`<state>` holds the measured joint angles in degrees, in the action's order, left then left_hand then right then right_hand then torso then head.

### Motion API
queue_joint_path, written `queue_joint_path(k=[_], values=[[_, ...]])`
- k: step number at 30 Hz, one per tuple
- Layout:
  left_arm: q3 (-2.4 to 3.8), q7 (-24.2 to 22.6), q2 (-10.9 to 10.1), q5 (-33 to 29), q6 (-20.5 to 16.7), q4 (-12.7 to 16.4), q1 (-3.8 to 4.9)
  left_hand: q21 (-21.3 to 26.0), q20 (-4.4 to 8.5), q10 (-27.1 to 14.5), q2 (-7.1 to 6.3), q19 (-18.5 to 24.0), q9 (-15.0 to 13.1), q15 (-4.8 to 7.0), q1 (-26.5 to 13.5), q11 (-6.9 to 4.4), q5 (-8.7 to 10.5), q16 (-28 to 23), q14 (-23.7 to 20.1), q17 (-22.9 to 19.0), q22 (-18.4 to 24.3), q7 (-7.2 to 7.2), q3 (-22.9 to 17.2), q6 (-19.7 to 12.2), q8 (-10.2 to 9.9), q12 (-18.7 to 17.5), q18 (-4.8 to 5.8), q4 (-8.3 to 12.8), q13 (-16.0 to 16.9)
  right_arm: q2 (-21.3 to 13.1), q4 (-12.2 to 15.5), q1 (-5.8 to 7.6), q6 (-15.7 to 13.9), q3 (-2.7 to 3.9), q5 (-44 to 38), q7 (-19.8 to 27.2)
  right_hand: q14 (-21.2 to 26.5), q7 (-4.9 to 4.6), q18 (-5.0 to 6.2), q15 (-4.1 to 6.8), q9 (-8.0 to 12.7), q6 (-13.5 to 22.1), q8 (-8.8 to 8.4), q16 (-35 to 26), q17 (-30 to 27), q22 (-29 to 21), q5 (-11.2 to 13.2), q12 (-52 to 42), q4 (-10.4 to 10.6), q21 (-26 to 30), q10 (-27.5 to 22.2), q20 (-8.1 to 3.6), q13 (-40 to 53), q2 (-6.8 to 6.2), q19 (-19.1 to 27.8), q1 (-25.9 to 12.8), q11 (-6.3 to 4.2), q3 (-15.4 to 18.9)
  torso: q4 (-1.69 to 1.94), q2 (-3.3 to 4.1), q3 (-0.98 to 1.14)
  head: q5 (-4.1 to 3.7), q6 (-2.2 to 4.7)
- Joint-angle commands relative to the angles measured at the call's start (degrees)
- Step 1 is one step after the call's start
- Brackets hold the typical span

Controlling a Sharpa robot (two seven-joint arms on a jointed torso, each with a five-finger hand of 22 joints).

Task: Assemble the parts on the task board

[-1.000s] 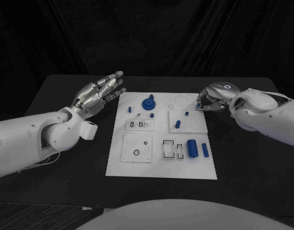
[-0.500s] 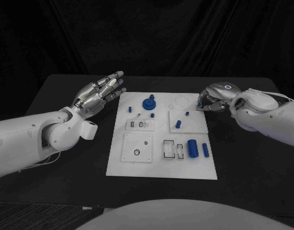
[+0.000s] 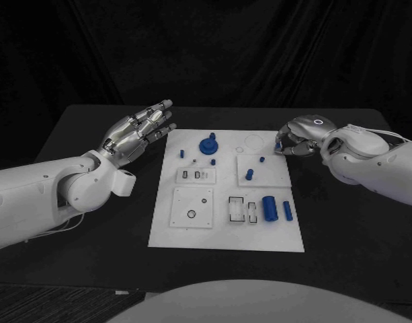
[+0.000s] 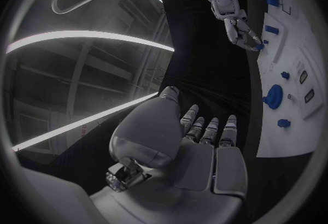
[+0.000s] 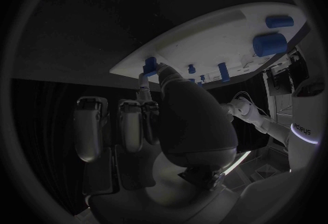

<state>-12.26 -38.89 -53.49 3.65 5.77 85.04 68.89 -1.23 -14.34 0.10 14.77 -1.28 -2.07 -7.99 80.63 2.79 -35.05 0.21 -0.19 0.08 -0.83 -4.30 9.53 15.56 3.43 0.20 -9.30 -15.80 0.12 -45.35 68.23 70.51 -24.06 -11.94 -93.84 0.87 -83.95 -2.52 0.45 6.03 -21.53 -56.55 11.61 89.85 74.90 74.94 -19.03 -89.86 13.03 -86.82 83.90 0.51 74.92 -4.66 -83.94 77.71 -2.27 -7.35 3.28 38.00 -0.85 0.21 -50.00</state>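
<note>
Pinching small blue part (image 5: 150,65) at board edge (image 3: 293,202): right hand (image 3: 300,138) | left hand (image 3: 140,131) spread

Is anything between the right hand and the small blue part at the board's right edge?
Nothing visible: the right hand already has its fingers on the small blue part at the task board edge.

My right hand (image 3: 298,140) covers the small blue part (image 5: 150,65) at the task board (image 3: 227,229) edge; can't tell grip vs. touch. Board holes too small to read.
</note>
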Motion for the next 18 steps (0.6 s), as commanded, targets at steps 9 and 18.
queue_joint_path(k=[9,18], values=[[0.06,-4.6,0.0,0.0,0.7,0.0,-0.07,0.0,-0.10,0.0,-0.05,0.0,0.0,-0.38,0.5,0.31,-0.25,-0.2,0.2,-0.1,0.1,-0.21,-0.3,-0.1,0.0,-0.2,-0.83,-0.1,-0.1,-1.3,3.8,1.99,-3.7,0.04,-0.1,-0.4,-6.1,-0.09,0.28,-0.06,-0.9,-1.1,0.54,0.1,15.1,14.1,-1.4,-0.1,-0.8,-0.4,6.1,0.07,15.1,0.13,-4.6,1.1,0.08,-0.2,-0.13,-0.03,-0.04,0.75,0.00],[0.06,-4.5,0.1,0.0,0.8,-0.2,-0.07,-0.1,-0.13,0.0,-0.04,0.0,0.0,-0.41,0.5,0.36,-0.30,-0.2,0.2,-0.1,0.1,-0.26,-0.4,-0.1,0.0,-0.2,-0.83,-0.1,-0.1,-1.2,10.2,5.29,-3.5,0.05,-1.0,-3.1,-6.1,-0.23,0.26,-0.16,-1.0,-1.2,0.58,0.1,15.1,14.1,-1.2,-0.1,-0.8,-0.5,6.1,0.10,15.1,0.03,-4.6,1.0,0.13,-0.2,0.00,-0.05,-0.06,0.90,0.00]])
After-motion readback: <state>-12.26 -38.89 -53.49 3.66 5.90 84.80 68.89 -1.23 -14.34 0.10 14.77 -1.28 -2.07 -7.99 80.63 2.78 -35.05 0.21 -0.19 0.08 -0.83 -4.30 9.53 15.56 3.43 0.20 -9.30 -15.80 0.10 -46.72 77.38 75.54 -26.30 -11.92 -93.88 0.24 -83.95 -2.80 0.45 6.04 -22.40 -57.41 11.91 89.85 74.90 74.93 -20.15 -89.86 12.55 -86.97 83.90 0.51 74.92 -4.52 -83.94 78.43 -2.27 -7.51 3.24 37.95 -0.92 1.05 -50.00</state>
